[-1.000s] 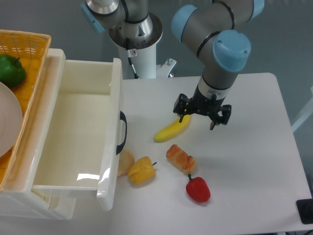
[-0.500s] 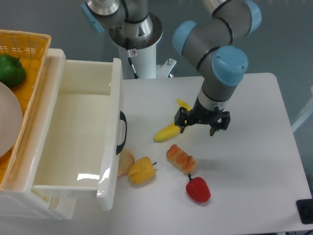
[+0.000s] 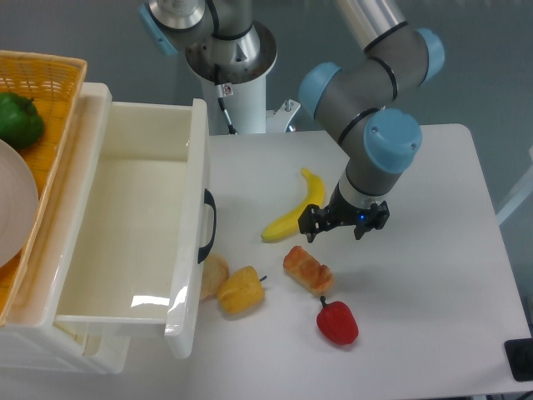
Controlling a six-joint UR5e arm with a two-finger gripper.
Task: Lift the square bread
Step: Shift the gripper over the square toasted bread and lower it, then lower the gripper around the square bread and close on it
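**Gripper hung over the desk, bread lay free below it**

The gripper [image 3: 336, 234] hovered above the white desk [image 3: 433, 250], its two fingers spread apart and nothing between them. The square bread [image 3: 308, 269] lay on the desk just below and to the camera-left of those fingers, not touched by them, its striped orange-brown crust facing up. The banana [image 3: 296, 214] lay beside the gripper on the camera-left, curving up toward the robot's base, its upper end clear of the arm. Down in front, the red pepper [image 3: 337, 322] sat near the bread's lower end, stem pointing toward it. The yellow pepper [image 3: 241, 289] rested further camera-left, right against the round bun [image 3: 214, 276], which was tucked beside the front panel of the open white drawer [image 3: 125, 225]. At the far camera-left, a woven basket [image 3: 50, 75] held a green pepper [image 3: 18, 119] and the edge of a pale plate [image 3: 15, 208].
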